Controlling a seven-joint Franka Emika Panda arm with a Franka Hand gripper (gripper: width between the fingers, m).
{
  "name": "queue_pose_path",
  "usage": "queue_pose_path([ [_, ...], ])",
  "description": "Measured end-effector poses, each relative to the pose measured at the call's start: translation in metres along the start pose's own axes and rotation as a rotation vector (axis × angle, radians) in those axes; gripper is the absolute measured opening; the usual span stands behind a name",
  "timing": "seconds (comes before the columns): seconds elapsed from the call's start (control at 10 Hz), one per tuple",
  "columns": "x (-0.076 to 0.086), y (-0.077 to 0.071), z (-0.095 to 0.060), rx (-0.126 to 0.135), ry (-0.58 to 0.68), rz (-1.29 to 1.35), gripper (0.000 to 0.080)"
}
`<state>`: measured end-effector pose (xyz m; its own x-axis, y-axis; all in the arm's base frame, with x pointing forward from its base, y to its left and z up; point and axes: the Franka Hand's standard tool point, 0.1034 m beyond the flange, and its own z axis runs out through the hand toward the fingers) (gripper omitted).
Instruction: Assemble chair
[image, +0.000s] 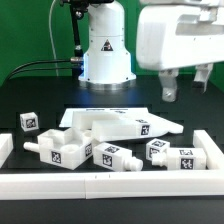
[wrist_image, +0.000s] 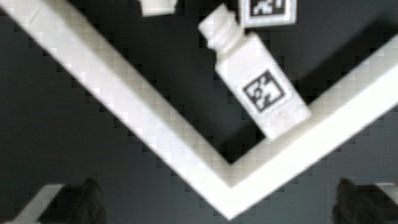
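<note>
Pincer (image: 186, 88) hung above the worktop (image: 40, 100), jaws spread wide and gripping nothing. In the exterior view it stood at 1 o'clock from the chair parts (image: 130, 126), well clear of them.

Chair parts lay loose and unjoined on the worktop, enclosed by a white rail (image: 110, 186):
- A flat slab (image: 95, 120) lay at the centre of the group.
- A small tagged cube (image: 28, 122) sat at 9 o'clock from the slab, apart from it.
- A notched block (image: 58, 150) lay at 8 o'clock from the slab, just beside it.
- A short leg (image: 108, 156) lay at 6 o'clock from the slab, near the rail.
- Two more tagged pieces (image: 157, 150) lay at 4 o'clock from the slab.

The robot base (image: 105, 45) stood at 12 o'clock from the slab.

In the wrist view, a pegged leg (wrist_image: 260, 85) lay inside a corner of the rail. Whether it touched the rail could not be told. The dark fingertips (wrist_image: 63, 205) stood far apart.
</note>
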<state>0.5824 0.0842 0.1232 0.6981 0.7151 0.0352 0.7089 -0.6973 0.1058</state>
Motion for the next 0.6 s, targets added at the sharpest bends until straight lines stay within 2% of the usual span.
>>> queue_pose_path([
  [0.4, -0.004, 0.001, 0.004, 0.01, -0.004, -0.004, 0.065],
  [0.5, -0.011, 0.003, 0.013, 0.03, -0.02, -0.002, 0.065],
  [0.6, -0.014, 0.004, 0.023, 0.062, -0.039, 0.046, 0.065],
])
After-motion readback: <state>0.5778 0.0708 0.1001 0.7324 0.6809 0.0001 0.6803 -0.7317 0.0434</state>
